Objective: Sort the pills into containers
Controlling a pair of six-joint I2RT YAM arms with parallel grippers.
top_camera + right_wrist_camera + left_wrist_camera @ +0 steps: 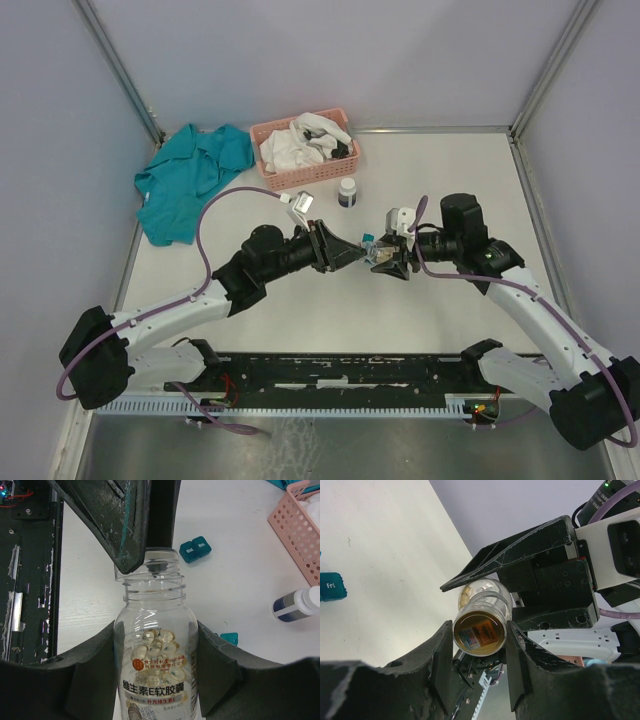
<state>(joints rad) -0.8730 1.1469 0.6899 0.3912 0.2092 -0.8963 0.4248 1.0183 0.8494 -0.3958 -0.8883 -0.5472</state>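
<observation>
Clear bottle [156, 645] snug between 4 fingers [92, 675]

Yellow softgel pills [156, 649] inside uncapped clear bottle [152, 607], horizontal in midair, teal containers [195, 549] lidded on table [240, 595]

High camera, two wrist close-ups.
Top view looks down on the whole surface [440, 180]; wrist views sight along left pincer [479, 635] and right pincer [156, 640], sharing one clear bottle [157, 680].
</observation>
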